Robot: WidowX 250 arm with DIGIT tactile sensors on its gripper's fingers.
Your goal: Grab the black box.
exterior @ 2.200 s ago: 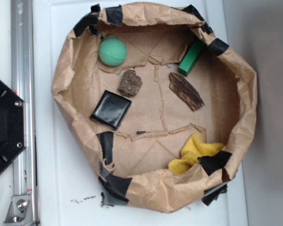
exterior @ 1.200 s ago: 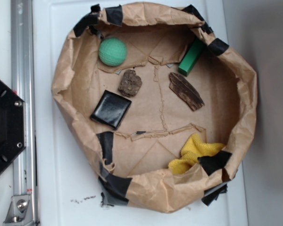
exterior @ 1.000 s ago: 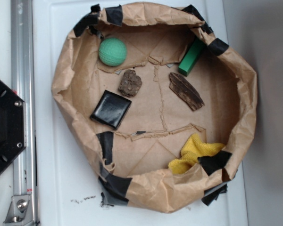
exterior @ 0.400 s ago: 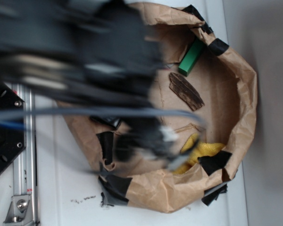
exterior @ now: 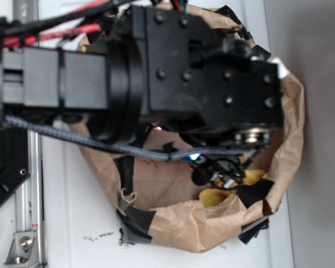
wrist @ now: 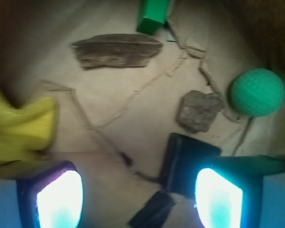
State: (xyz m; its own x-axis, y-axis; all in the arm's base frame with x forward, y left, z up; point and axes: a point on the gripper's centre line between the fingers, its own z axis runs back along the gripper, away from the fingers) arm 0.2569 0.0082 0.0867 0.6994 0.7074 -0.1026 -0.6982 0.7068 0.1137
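Inside the crumpled brown paper nest (exterior: 173, 223) on the white tabletop (exterior: 72, 212), the 2 fingers (wrist: 57, 199) stand spread wide apart, holding nothing, their pads glowing pale. The glossy black box (wrist: 183, 159) lies flat just beside the right-hand pad in the wrist view, partly behind it. Beyond it sit a rough grey rock (wrist: 198, 110), a dimpled green ball (wrist: 256, 92), a long bark strip (wrist: 115, 49), a green block (wrist: 153, 15) and a soft yellow cloth (wrist: 19, 126).

On the brown paper (wrist: 133, 118) lie a green ball (wrist: 257, 92) at right, a stone (wrist: 199, 110) near it, a bark piece (wrist: 115, 50), a green block (wrist: 153, 15) far, and a yellow cloth (wrist: 19, 126) at left.
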